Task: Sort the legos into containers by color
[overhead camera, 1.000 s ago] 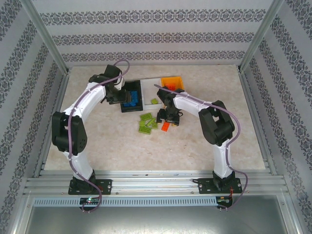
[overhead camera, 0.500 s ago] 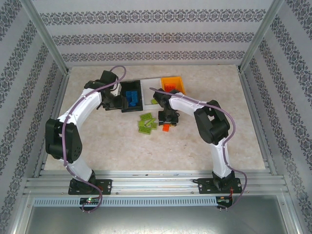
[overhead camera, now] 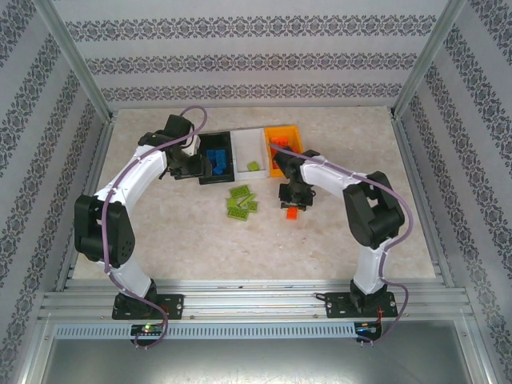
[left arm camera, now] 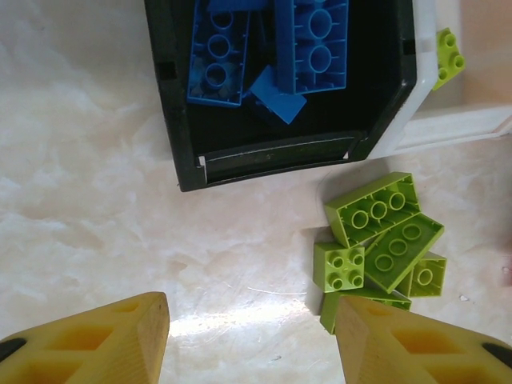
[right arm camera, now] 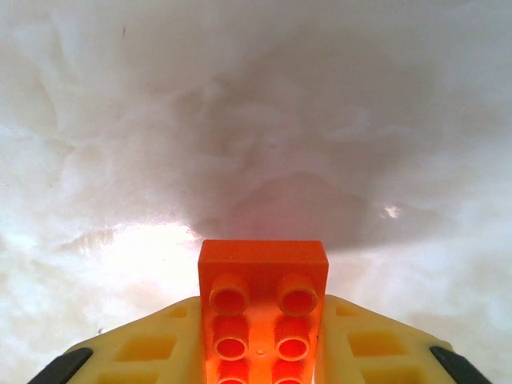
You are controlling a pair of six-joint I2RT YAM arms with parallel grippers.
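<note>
1. The surface [overhead camera: 200,240] carries three bins along its far side: black bin [left arm camera: 168,104] left, holding blues, white bin [overhead camera: 250,144] middle, orange bin [overhead camera: 286,132] right.
2. My left jaws stand wide and empty near the black bin, left of the green pile [left arm camera: 384,240], probably my next pick.
3. My right jaws clamp an orange brick [right arm camera: 262,272] over the surface, near the orange bin, presumably bound there.

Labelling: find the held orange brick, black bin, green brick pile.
orange brick [right arm camera: 262,308]: right wrist view, studded face.
black bin [left arm camera: 240,172]: left wrist view, near wall.
green brick pile [left arm camera: 400,250]: left wrist view, middle brick.
</note>
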